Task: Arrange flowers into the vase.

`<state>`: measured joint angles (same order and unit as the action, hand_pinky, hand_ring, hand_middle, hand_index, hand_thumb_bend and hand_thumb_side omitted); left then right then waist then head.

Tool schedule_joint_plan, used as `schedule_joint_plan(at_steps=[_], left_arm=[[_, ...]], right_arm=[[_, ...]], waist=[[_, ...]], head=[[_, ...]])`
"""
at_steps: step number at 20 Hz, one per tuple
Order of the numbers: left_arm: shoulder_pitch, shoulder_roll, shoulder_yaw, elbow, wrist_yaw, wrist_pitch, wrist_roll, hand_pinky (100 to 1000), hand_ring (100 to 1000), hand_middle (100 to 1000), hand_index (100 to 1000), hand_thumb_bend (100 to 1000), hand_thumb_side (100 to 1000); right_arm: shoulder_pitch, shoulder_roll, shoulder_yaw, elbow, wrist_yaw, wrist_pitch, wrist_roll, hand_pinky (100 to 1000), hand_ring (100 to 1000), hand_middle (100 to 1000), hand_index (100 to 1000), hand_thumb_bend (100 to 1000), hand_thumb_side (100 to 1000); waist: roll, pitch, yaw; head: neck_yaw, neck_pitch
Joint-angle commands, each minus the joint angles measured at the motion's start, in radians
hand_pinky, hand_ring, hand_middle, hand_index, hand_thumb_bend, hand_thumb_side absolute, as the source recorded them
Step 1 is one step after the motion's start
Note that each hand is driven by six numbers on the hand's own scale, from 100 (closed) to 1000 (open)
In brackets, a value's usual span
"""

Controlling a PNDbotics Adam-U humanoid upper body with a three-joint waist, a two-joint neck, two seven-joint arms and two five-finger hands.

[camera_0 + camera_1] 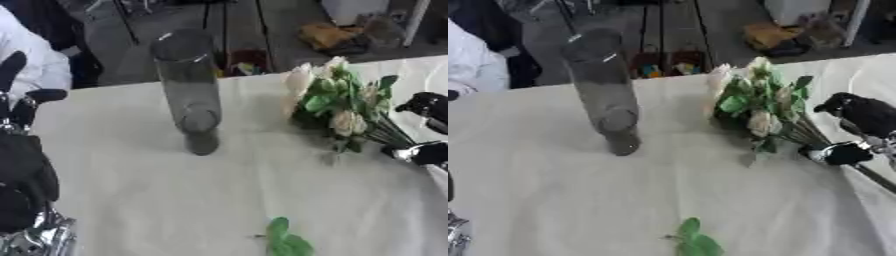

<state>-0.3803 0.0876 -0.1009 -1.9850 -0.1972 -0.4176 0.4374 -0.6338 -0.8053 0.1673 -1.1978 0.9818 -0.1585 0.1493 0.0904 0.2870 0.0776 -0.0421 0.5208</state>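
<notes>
Vase (190,90) empty on counter (175,200). Right hand (859,132) open at flowers (754,107) stems, not yet inserted. Left hand (22,150) idle, fingers relaxed.

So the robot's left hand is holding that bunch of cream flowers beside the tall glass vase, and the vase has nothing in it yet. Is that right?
Not quite: the right hand is open at the stems of the bunch of cream flowers, not yet holding them, as the right eye view shows. The left hand is at the left edge of the left eye view, away from them. The rest holds: the glass vase stands beside the bunch with nothing in it yet.
</notes>
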Motion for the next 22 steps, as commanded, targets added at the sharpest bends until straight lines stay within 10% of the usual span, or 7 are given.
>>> schedule_joint_plan(at_steps=[1,13,22], left_arm=[[-0.012,0.002,-0.002,-0.015,0.004,0.002,-0.002,577,858,921,930,507,981],[-0.013,0.001,-0.006,-0.015,0.004,0.006,-0.005,578,860,922,930,504,982],[-0.017,0.000,-0.006,-0.015,0.005,0.006,-0.009,581,861,921,930,503,980]], right_arm=[[-0.022,-0.015,-0.009,0.007,0.010,-0.002,-0.007,727,936,768,880,521,722],[-0.034,-0.003,0.001,0.003,-0.044,-0.013,0.009,591,867,524,810,488,682],[-0.044,0.009,0.013,0.016,-0.033,-0.019,0.026,579,859,540,802,441,656]], waist=[[-0.004,-0.015,0.002],[-0.003,-0.013,0.004],[-0.006,-0.014,0.011]], head=[[-0.002,-0.014],[-0.002,-0.020],[-0.001,-0.025]])
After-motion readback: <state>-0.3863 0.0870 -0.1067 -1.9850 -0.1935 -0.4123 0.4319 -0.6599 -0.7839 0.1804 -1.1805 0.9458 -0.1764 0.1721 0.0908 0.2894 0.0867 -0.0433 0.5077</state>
